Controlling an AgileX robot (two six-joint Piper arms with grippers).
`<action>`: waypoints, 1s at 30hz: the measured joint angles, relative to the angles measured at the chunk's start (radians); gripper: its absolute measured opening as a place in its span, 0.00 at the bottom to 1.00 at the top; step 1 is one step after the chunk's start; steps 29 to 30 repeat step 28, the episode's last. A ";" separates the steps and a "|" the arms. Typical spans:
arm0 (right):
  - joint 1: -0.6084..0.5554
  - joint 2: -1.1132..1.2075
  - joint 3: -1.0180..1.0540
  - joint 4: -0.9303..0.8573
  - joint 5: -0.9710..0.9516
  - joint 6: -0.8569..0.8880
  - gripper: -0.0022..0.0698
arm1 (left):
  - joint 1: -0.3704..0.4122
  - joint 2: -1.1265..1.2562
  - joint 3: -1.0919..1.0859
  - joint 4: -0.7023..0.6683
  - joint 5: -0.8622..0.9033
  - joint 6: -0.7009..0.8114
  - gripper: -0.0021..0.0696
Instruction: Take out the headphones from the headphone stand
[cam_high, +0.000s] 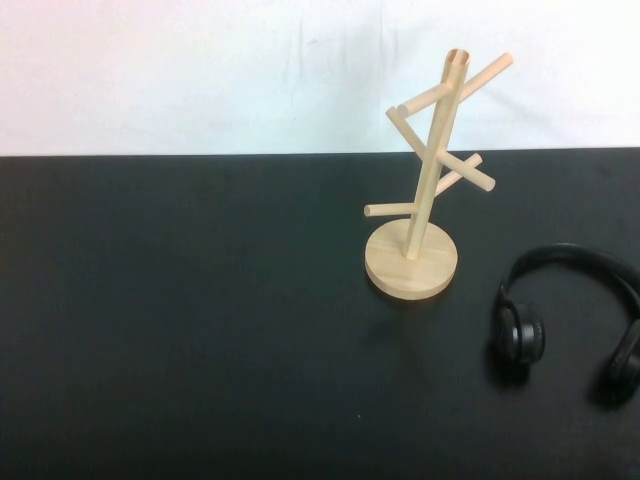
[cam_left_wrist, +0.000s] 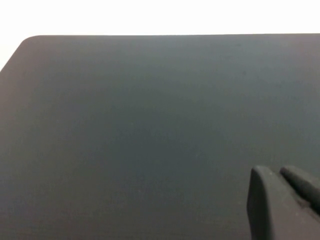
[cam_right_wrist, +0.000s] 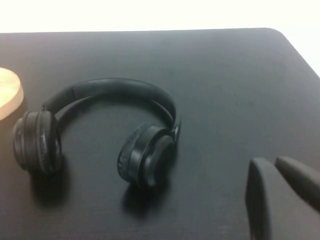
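Observation:
The black headphones (cam_high: 521, 334) lie flat on the black table, to the right of the headphone stand (cam_high: 431, 175) and apart from it. Nothing hangs on the light wooden stand's pegs. In the right wrist view the headphones (cam_right_wrist: 146, 155) lie ahead of my right gripper (cam_right_wrist: 270, 163), which is shut and empty, well short of them. An edge of the stand's round base (cam_right_wrist: 9, 93) shows there too. My left gripper (cam_left_wrist: 274, 172) is shut and empty over bare table. Neither gripper shows in the high view.
The black table (cam_high: 180, 300) runs to a white wall at the back. Its rounded far corners show in both wrist views. The stand's pegs stick out sideways at several heights.

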 joint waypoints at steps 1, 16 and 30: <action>0.014 0.000 0.000 -0.036 -0.002 0.063 0.02 | 0.000 0.000 0.000 0.001 0.000 0.000 0.03; 0.066 0.000 -0.002 -0.359 -0.002 0.474 0.02 | 0.000 0.000 0.000 0.001 0.000 0.000 0.03; 0.066 0.000 -0.002 -0.359 -0.002 0.474 0.02 | 0.000 0.000 0.000 0.001 0.000 0.000 0.03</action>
